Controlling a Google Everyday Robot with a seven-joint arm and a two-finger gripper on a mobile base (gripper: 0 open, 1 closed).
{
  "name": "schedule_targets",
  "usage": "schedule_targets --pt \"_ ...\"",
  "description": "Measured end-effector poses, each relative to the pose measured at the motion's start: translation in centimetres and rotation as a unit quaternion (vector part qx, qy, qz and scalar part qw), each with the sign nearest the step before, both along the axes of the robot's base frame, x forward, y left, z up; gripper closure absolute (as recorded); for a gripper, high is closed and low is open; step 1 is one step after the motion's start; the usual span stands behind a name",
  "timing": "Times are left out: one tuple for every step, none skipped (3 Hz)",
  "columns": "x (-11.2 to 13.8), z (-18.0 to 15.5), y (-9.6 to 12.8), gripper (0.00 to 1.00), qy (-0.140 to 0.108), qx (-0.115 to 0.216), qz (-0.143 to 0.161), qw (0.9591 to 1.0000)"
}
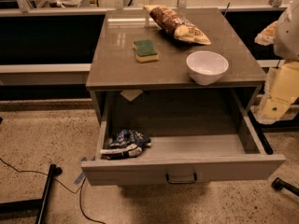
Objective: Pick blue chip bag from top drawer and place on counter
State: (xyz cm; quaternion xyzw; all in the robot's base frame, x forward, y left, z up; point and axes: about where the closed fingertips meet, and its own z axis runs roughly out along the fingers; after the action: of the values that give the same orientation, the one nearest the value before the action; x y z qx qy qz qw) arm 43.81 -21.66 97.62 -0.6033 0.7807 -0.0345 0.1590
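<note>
The blue chip bag [125, 143] lies crumpled in the front left corner of the open top drawer [187, 168], which is pulled out towards me with its dark handle at the front centre. The counter [117, 62] is the grey-brown top of the cabinet above it. My gripper [275, 107] hangs at the far right edge of the view, beside the cabinet's right side, higher than the counter top and far from the bag. Nothing shows in it.
On the counter stand a white bowl [207, 66] at the front right, a green-and-yellow sponge [145, 50] in the middle, and a long brown-and-yellow chip bag [176, 24] at the back. Black stand legs [46, 190] and cables lie on the floor at left.
</note>
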Motion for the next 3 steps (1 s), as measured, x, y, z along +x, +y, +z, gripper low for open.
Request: schedule_targets --pt "0.2 -0.7 0.0 0.00 0.008 -0.003 0.001 1.0000" --pt "1.3 -3.3 0.0 0.00 0.042 -0.012 0.004 0.9990" --pt "2.2 -11.2 2.4 0.00 0.100 0.026 0.062 0.9927"
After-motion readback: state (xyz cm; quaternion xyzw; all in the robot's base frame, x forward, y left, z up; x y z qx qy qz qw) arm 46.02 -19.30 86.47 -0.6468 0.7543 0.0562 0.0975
